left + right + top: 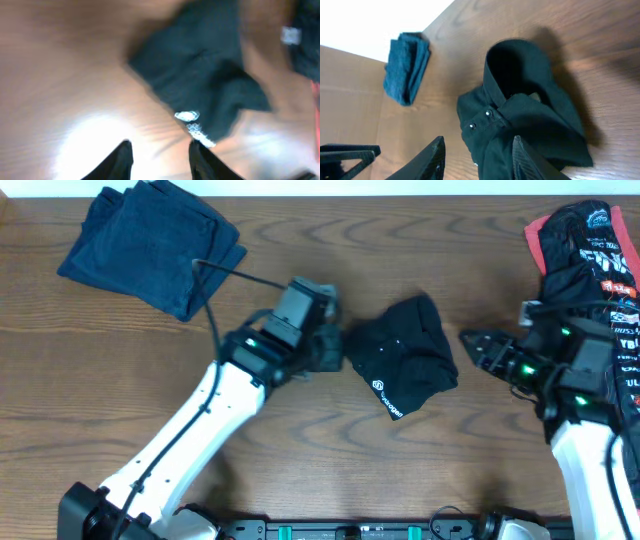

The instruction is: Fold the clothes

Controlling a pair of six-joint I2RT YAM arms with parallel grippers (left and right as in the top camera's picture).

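A black collared shirt (403, 365) is seen crumpled near the middle of the table (420, 240), with a small white logo (385, 392) shown on the side toward the near edge. Its collar and buttons are caught by the right wrist view. The left arm (190, 430) is stretched in from the near left corner. The left jaws are parted just beside the shirt, and bare wood is seen between them. The right jaws, at the end of the right arm (585, 470), are likewise held apart and empty near the shirt's other side. Black garments (590, 250) with red trim and white lettering are heaped at the right edge. A folded blue cloth (150, 245) is laid at the far left corner.
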